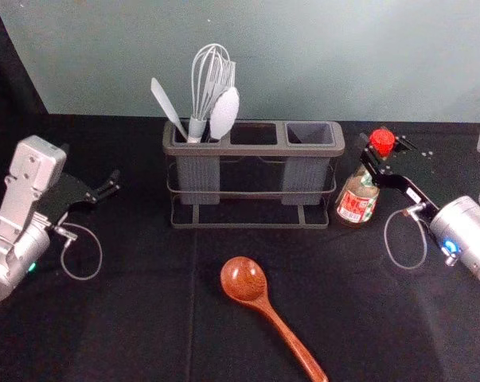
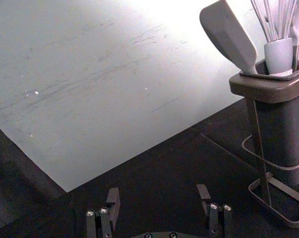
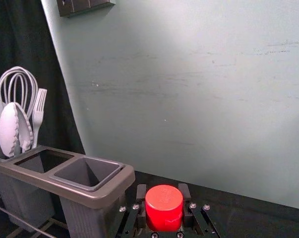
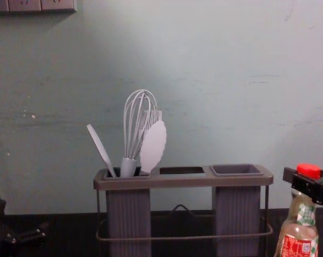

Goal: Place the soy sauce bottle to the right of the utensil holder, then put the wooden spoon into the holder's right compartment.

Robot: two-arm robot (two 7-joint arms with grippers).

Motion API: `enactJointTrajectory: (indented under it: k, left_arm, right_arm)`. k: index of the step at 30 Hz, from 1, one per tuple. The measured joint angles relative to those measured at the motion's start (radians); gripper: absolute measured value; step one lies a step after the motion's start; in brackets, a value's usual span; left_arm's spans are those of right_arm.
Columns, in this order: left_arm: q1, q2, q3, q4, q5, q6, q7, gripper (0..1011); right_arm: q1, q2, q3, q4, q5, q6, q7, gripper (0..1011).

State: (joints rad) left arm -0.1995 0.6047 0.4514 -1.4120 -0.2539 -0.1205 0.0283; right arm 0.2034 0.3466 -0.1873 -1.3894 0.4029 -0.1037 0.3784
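Note:
The soy sauce bottle (image 1: 357, 199), red-capped, stands just right of the utensil holder (image 1: 252, 150); in the chest view its glass (image 4: 300, 233) leans slightly. My right gripper (image 1: 383, 156) is shut on its neck below the cap; in the right wrist view the right gripper (image 3: 163, 198) has a finger on either side of the red cap (image 3: 164, 207). The wooden spoon (image 1: 258, 296) lies in front of the holder, bowl toward it. The holder's right compartment (image 4: 237, 169) is empty. My left gripper (image 1: 111, 186) hangs left of the holder; in the left wrist view the left gripper (image 2: 158, 201) is open, holding nothing.
A whisk (image 1: 211, 83), a spatula (image 1: 169, 107) and other pale utensils stand in the holder's left compartment, rising above its rim. A pale wall (image 4: 220, 80) runs behind the black-covered table (image 1: 136, 318). Dark sockets (image 4: 32, 5) are on the wall.

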Motion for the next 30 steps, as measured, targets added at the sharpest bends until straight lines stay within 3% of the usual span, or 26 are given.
enactJointTrajectory:
  k: [30]
  left_arm:
    - [0.0, 0.0, 0.0, 0.0, 0.0, 0.0, 0.0, 1011]
  right_arm:
    - [0.024, -0.023, 0.002, 0.042, -0.036, 0.001, -0.029, 382]
